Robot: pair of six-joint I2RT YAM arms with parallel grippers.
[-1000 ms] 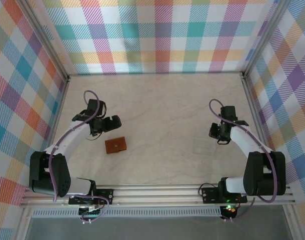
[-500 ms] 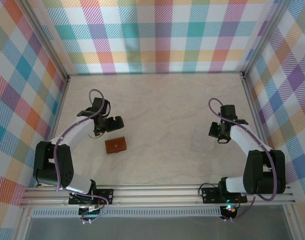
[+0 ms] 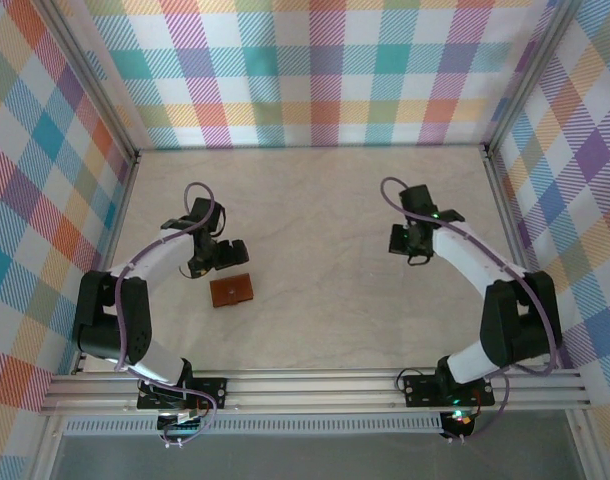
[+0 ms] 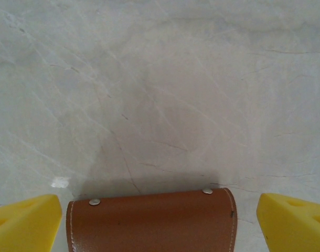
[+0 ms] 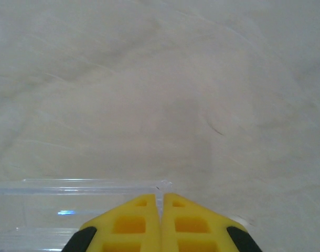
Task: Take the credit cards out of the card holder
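White links and black joints make up the left arm and right arm, each with a looped purple cable and black base plates at the bottom of the frame. Up close, the left fingertips are plain yellow wedges. The right fingertips carry square recesses and black sides.

1. We found the card holder lying on the bench, left of centre, toward the front.
2. The left gripper stood just behind it.
3. Well apart to the right, the right gripper pinched a clear sheet between its fingertips.
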